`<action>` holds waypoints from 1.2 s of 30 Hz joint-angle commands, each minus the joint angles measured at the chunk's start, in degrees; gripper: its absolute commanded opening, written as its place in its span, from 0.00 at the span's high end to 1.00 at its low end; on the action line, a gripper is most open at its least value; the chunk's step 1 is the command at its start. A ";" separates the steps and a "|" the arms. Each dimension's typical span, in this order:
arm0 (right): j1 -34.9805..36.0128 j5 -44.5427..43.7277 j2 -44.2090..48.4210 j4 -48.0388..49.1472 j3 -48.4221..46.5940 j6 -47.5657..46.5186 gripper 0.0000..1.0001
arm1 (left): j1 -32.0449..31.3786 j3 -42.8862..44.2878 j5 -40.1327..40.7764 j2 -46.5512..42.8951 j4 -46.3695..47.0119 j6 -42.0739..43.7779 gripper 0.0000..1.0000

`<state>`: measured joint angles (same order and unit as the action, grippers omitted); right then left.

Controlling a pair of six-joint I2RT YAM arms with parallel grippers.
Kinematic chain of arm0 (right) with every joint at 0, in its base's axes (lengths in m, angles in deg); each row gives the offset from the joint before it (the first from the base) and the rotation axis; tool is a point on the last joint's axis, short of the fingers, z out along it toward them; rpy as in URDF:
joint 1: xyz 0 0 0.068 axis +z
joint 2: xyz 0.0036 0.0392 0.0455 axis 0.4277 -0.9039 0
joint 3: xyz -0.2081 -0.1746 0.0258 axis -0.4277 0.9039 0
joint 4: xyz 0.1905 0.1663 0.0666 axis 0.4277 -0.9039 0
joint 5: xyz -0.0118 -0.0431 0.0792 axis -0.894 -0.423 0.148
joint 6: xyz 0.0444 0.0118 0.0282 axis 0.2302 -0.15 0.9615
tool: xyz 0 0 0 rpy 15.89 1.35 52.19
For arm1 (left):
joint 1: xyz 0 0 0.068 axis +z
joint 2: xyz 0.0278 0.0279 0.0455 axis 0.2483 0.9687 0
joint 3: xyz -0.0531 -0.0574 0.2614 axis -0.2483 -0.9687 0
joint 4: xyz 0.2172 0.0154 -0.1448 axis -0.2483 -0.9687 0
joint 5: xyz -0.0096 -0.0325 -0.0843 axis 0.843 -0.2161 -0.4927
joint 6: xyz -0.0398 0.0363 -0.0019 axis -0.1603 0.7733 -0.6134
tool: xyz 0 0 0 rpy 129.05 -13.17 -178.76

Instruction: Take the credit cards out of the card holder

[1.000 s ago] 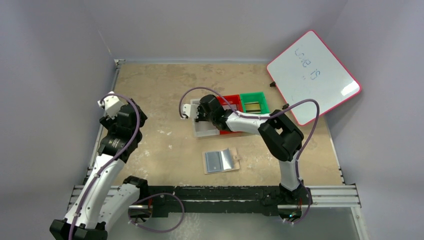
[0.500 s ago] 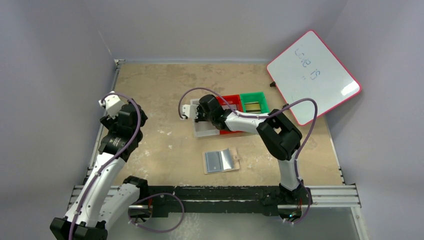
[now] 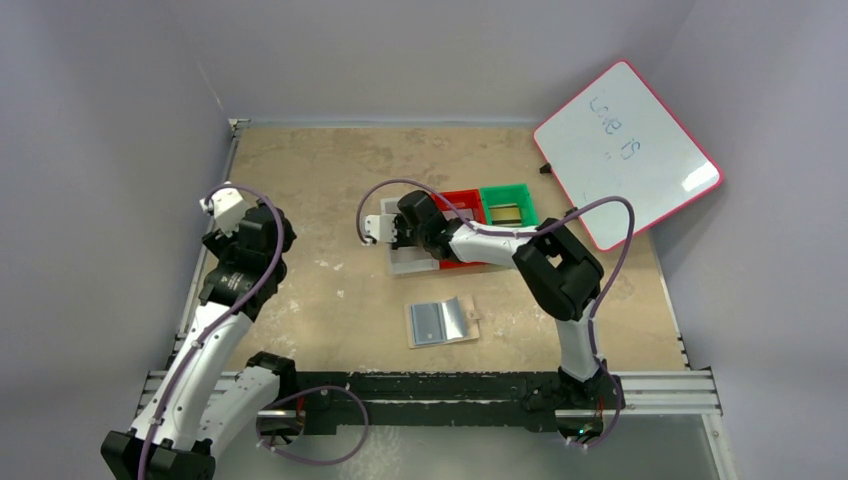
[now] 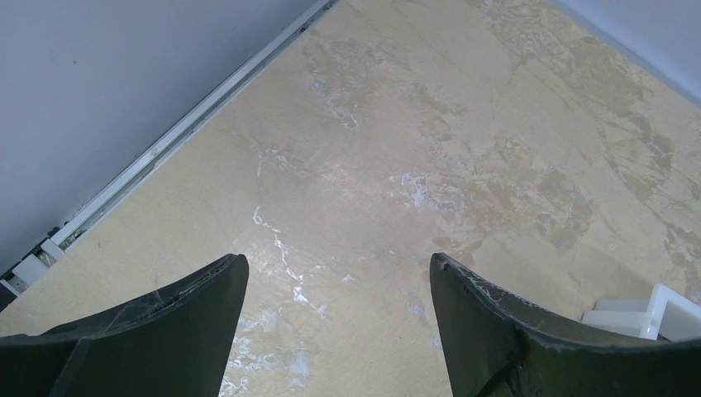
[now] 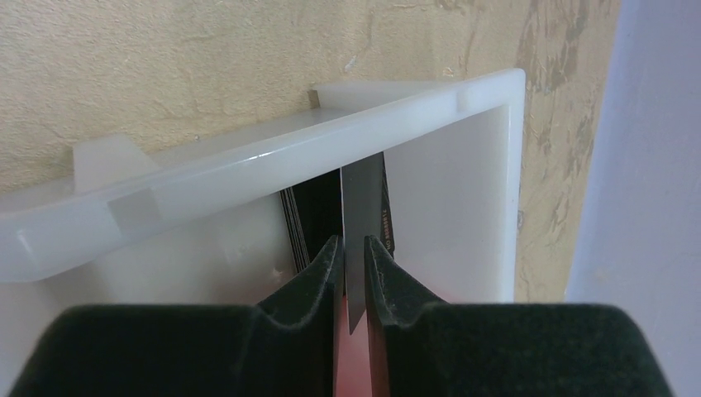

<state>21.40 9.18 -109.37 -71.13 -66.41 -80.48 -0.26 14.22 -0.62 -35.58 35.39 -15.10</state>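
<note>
Fingers on right [image 5: 314,285] slightly open around silvery card [image 5: 362,207] in white bin [image 5: 248,169]; left fingers [image 4: 512,322] spread wide

The card holder [image 3: 443,322] lies open, grey-blue lining up, on the near side of the white bin [image 3: 410,264]. In that bin, the right fingers [image 5: 325,266] stand slightly open around a silvery-grey card [image 5: 355,207] edge-on beside a black card [image 5: 314,215].

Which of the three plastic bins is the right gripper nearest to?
The clear white bin, leftmost in the row; the red bin and green bin lie farther right. The right gripper is slightly open around a silvery-grey card in it.
</note>
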 commanded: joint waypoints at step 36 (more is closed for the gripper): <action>-1.09 3.91 7.21 7.40 -1.08 22.42 0.65 | 0.13 0.48 -0.43 1.24 1.14 0.19 0.21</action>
<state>20.89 9.61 -110.20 -71.37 -68.86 -70.01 -0.26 14.22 -1.39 -33.98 35.39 -15.03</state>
